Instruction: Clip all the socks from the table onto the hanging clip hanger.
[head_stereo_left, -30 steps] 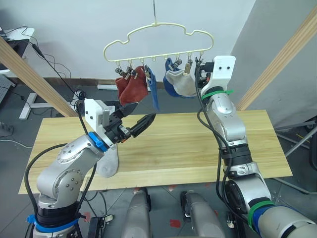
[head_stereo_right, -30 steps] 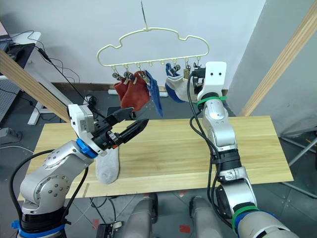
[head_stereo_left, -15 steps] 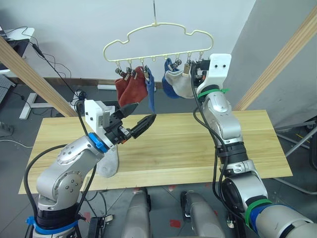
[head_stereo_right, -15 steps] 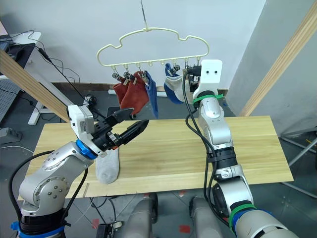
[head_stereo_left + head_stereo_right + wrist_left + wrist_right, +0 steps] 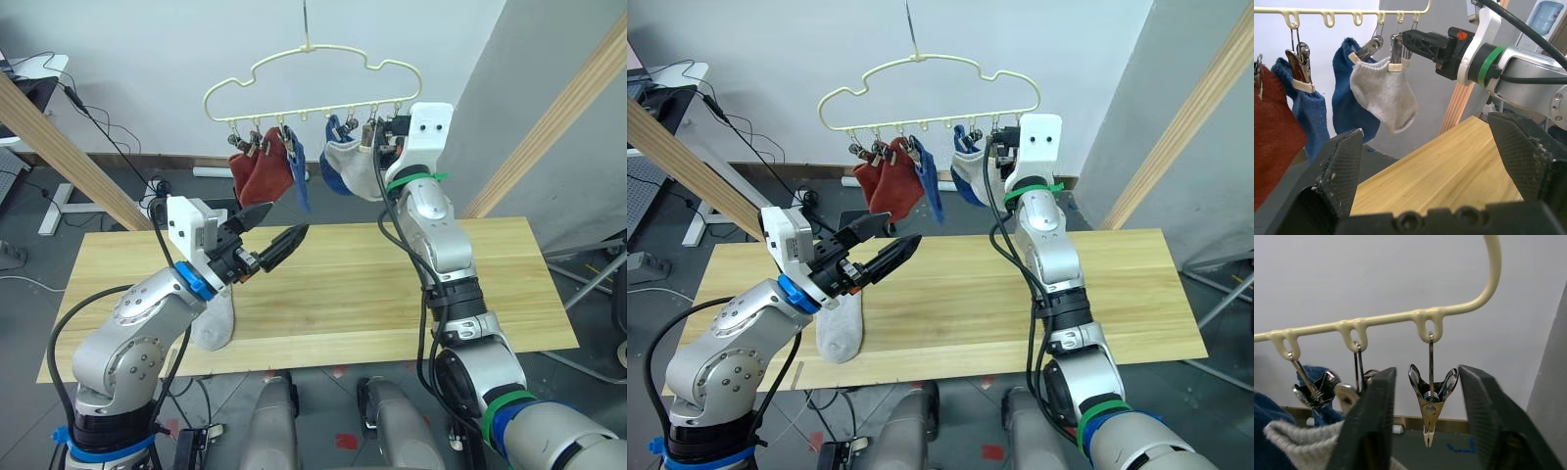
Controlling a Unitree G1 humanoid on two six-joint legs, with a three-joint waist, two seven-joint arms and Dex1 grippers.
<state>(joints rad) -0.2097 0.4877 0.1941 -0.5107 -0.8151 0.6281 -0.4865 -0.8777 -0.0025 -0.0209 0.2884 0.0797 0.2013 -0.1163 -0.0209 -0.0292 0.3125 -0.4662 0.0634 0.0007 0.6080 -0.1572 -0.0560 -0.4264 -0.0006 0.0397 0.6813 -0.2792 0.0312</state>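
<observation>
While the clip hanger [image 5: 312, 86] hangs by its hook above the far edge of the table [image 5: 392, 284], the scene reads so:

Hanger load: two rust red socks [image 5: 260, 173] at its left, a blue sock [image 5: 300, 176] next to them, then another blue sock [image 5: 1352, 105] behind a light grey sock [image 5: 1383, 93].
Free clip: one empty metal clip [image 5: 1430, 406] hangs at the right end of the row, closed on nothing.
Right gripper [image 5: 1426, 431]: raised to the hanger, its two black fingers [image 5: 1369, 426] spread on either side of the empty clip, not touching it, holding nothing.
Left gripper [image 5: 277, 233]: held above the table below the red socks, fingers wide apart and empty.
Table: one light grey sock [image 5: 840, 328] lies flat near the front left edge, beneath the left arm.
</observation>
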